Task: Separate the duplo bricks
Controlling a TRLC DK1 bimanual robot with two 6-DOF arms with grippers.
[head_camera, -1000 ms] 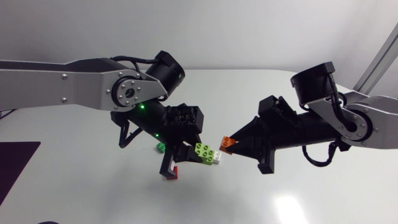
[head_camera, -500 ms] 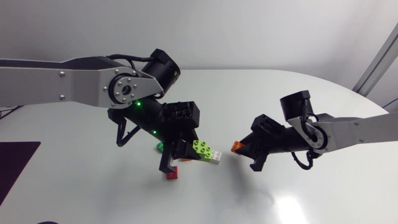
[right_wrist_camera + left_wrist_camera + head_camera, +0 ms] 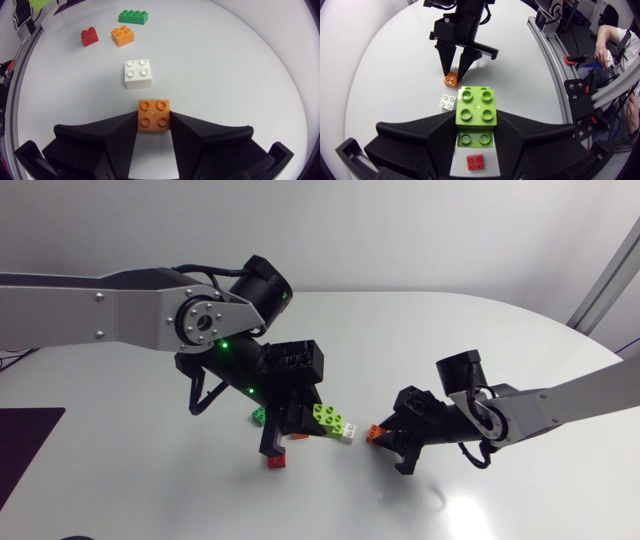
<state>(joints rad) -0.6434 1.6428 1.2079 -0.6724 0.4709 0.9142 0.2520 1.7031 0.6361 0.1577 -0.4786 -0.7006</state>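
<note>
My left hand (image 3: 476, 131) is clamped on the lime brick (image 3: 476, 104), one finger pressing each side, and holds it up off the tabletop (image 3: 480, 330); the red brick (image 3: 475, 161) shows on the surface under it. My right hand (image 3: 385, 438) comes in from the other side and sits low over the tabletop, its fingers narrowed onto the orange brick (image 3: 153, 115), studs up, gripped on both flanks. The two hands point at each other, near but apart. The white brick (image 3: 138, 73) lies flat on the tabletop between them, just ahead of the orange brick and touching neither hand. From the right wrist view, farther out past the white brick, I see the other orange brick (image 3: 122, 35) with the red one beside it, and the dark green brick (image 3: 133, 17) beyond those two, all resting apart from one another. From overhead, those three lie around and partly under my left hand.
</note>
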